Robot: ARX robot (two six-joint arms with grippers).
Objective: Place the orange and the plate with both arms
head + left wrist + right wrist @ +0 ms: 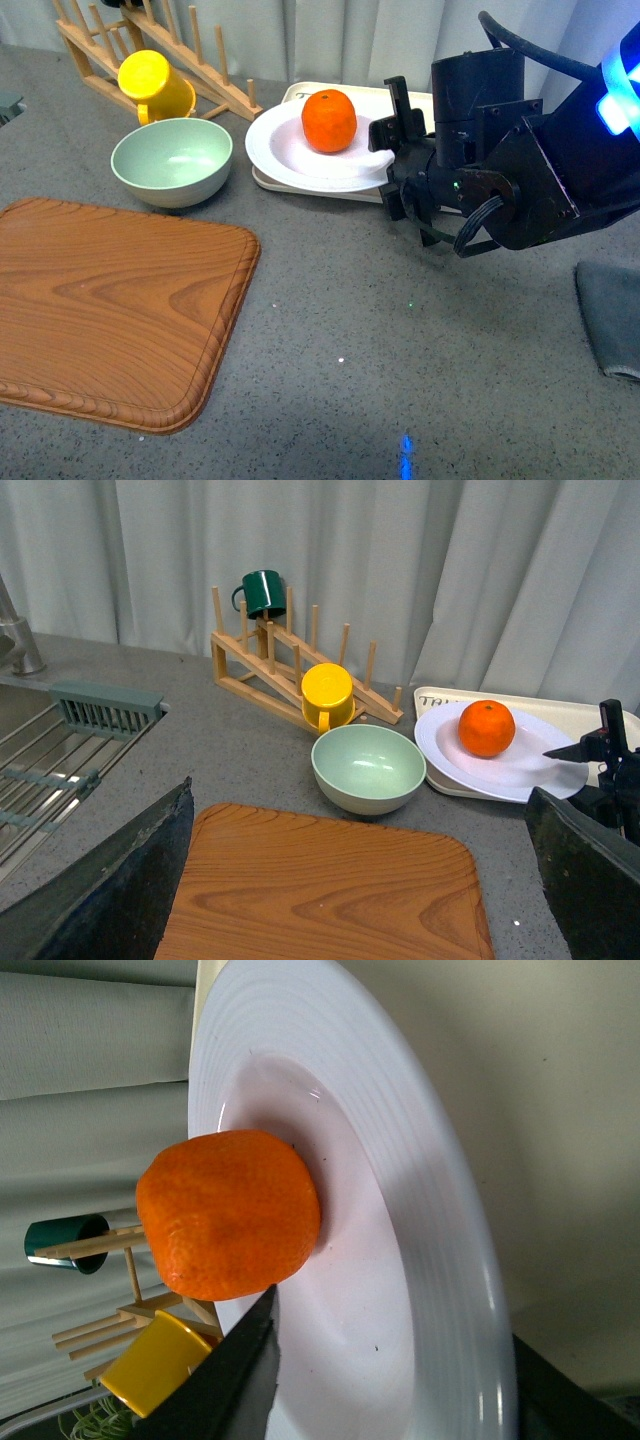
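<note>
The orange (329, 120) lies in the white ridged plate (285, 150), which rests on a beige tray at the back. My right gripper (392, 150) is open, its jaws straddling the plate's right rim, one above and one below. In the right wrist view the orange (228, 1214) and plate (440, 1260) fill the frame between the jaws. The left wrist view shows the orange (487, 728) and plate (520, 772) at right. My left gripper (360, 880) is open and empty above the wooden board; it is out of the front view.
A pale green bowl (172, 160) sits left of the plate. A yellow cup (155, 85) leans on the wooden drying rack (205, 75). A large wooden board (110, 310) lies front left. A grey cloth (612, 315) lies at right. A sink (40, 770) shows in the left wrist view.
</note>
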